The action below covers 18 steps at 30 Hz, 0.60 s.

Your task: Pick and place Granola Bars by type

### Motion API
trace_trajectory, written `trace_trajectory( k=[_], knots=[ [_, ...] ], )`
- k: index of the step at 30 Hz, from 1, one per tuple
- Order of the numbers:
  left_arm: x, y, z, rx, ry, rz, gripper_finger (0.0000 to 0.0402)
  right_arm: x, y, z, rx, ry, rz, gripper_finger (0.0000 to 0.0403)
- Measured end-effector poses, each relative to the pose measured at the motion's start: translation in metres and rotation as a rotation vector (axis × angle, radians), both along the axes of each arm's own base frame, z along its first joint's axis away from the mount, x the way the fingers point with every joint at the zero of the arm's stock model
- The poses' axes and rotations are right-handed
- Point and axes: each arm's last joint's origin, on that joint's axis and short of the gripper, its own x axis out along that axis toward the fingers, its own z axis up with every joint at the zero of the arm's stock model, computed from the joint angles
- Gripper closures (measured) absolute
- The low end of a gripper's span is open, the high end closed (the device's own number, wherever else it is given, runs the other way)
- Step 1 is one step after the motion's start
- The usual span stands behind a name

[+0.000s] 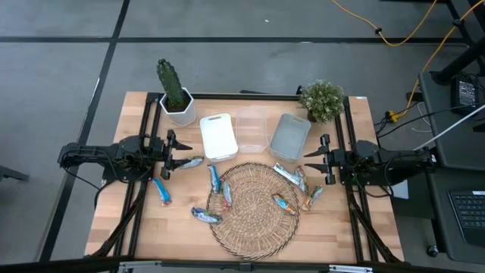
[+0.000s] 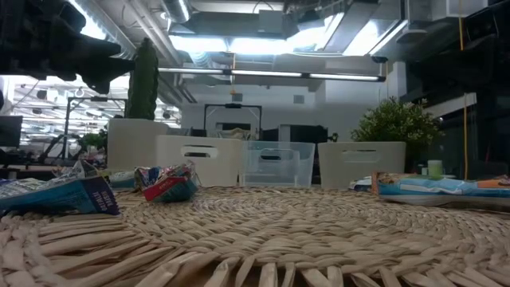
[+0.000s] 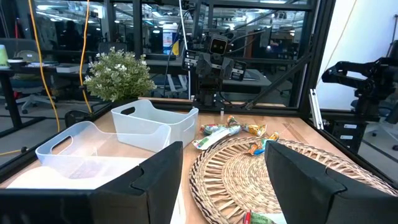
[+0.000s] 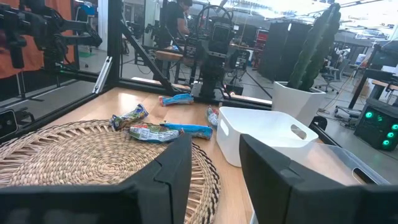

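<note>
Grey floor (image 1: 227, 45), bright ceiling lights (image 2: 231, 40), perhaps desks behind

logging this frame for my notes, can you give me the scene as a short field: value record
surface: wooden table with round woven straw mat
bars: shiny-wrapped granola bars scattered on and beside the mat
tubs: three rectangular tubs, white, clear, grey, none visibly holding a bar
left gripper: open, empty, at left edge
right gripper: open, empty, at right edge
</note>
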Motion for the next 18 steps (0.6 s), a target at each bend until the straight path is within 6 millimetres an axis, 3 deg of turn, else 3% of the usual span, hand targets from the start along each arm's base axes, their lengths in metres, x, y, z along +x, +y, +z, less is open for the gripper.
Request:
trace_trajectory(
  k=[9,18],
  knots=[
    [-0.0014,0.008,0.0014,0.01,-0.012,0.272,0.0182,0.0,0.0,0.0,0.0,0.0,0.0,0.0265],
    [-0.0018,0.0091,0.0017,0.019,-0.012,0.312,0.0182,0.0,0.0,0.0,0.0,0.0,0.0,0.0265]
  ],
)
